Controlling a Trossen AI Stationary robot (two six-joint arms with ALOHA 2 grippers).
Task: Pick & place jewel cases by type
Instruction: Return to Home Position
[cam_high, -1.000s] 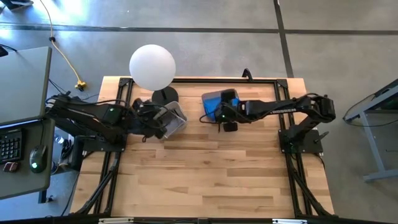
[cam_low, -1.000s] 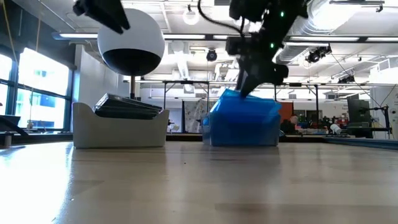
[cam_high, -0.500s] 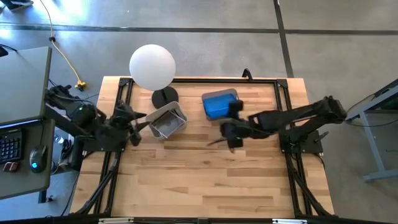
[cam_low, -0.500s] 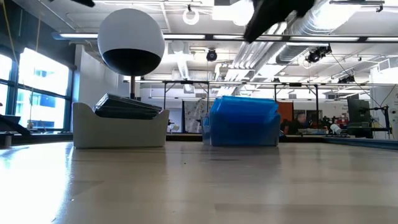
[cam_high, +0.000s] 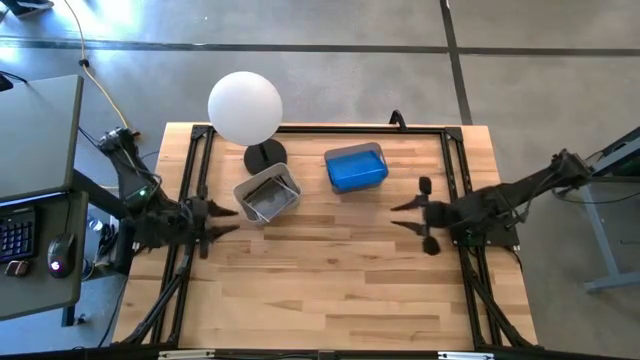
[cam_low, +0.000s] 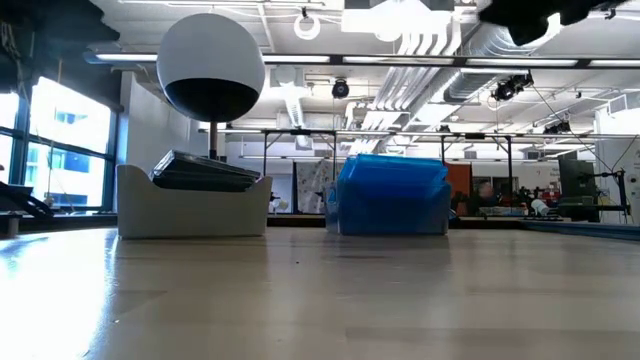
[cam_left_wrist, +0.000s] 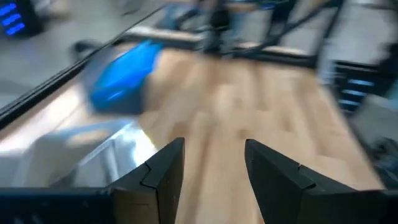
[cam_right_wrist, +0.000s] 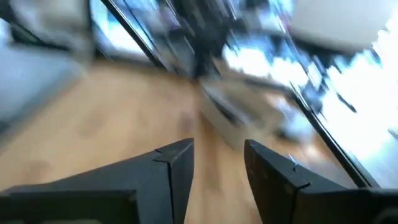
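Now both claws hang released and empty: left gripper (cam_high: 224, 219) at the table's (cam_high: 330, 285) left edge, right gripper (cam_high: 404, 215) near its right. Blue jewel cases (cam_high: 355, 167) fill the far right tub (cam_low: 392, 222); dark jewel cases (cam_high: 268, 197) fill the left tub (cam_low: 190, 215).

Bare table (cam_high: 320, 290) in front — at the back stand grey tub (cam_high: 267, 195), blue-filled tub (cam_high: 356, 167) and globe lamp (cam_high: 245, 107).

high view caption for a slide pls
Dark jewel cases in one tub, blue jewel cases in the other tub; left gripper and right gripper open and empty over the table.
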